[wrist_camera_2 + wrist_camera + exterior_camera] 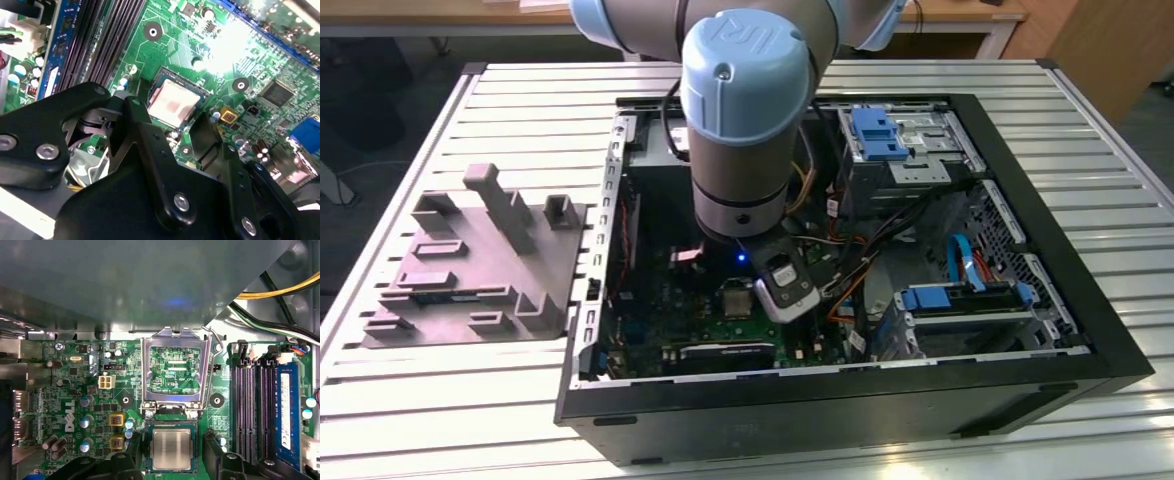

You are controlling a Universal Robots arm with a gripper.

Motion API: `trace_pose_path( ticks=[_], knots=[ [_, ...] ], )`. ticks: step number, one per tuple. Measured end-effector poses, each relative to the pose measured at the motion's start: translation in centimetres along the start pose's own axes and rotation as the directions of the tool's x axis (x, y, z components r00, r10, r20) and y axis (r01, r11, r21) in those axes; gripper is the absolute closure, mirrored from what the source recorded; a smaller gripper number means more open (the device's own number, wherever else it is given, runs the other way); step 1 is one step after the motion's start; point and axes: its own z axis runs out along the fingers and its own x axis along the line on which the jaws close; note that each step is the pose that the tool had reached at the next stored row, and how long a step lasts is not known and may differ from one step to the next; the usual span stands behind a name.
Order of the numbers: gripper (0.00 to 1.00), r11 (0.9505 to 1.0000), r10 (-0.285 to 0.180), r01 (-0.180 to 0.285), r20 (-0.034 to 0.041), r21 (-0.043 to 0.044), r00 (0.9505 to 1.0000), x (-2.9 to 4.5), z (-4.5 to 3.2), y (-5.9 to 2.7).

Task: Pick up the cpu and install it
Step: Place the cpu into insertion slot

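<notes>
Cpu (171, 449) seated flat in socket (172, 102) on green motherboard (75, 390); hinged retention frame (174, 371) open, swung up beside it. Jaws spread, empty, flanking cpu just above. Pick looks not yet made; judged next: jaws close on cpu to grip it.

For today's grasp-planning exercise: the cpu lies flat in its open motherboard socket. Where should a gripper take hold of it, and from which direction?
Grip the cpu by two opposite edges of its thin square body, coming straight down from above. It lies flat and low in the socket, so its sides are hemmed in. The retention frame is swung open, leaving the top free. The gripper hangs just over it.
</notes>
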Motion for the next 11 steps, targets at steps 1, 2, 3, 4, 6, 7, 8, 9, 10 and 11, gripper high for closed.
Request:
trace_pose_path(
  ticks=[1, 2, 3, 4, 6, 7, 8, 9, 10, 11],
  knots=[
    [0.4, 1.0, 0.0, 0.0, 0.0001, -0.0003, 1.0, 0.0, -0.14, 0.01],
    [0.4, 1.0, 0.0, 0.0, 0.0001, -0.0003, 1.0, 0.0, -0.3, 0.02],
    [0.4, 1.0, 0.0, 0.0, 0.0002, -0.0003, 1.0, 0.0, -0.49, 0.03],
    [0.4, 1.0, 0.0, 0.0, 0.0001, -0.0002, 1.0, 0.0, -0.67, 0.03],
    [0.4, 1.0, 0.0, 0.0, -0.0006, -0.0003, 1.0, 0.0, -1.04, 0.05],
    [0.4, 1.0, 0.0, 0.0, -0.0011, -0.0002, 1.0, 0.0, -1.2, 0.06],
    [0.42, 1.0, 0.0, 0.0, -0.0016, -0.0001, 1.0, 0.0, -1.32, 0.06],
    [0.48, 1.0, 0.0, 0.0, -0.002, -0.0003, 1.0, 0.0, -1.36, 0.07],
    [0.55, 1.0, 0.0, 0.0, -0.0022, -0.0005, 1.0, 0.0, -1.37, 0.07],
    [0.55, 1.0, 0.0, 0.0, -0.0023, -0.0006, 1.0, 0.0, -1.37, 0.07]
  ],
)
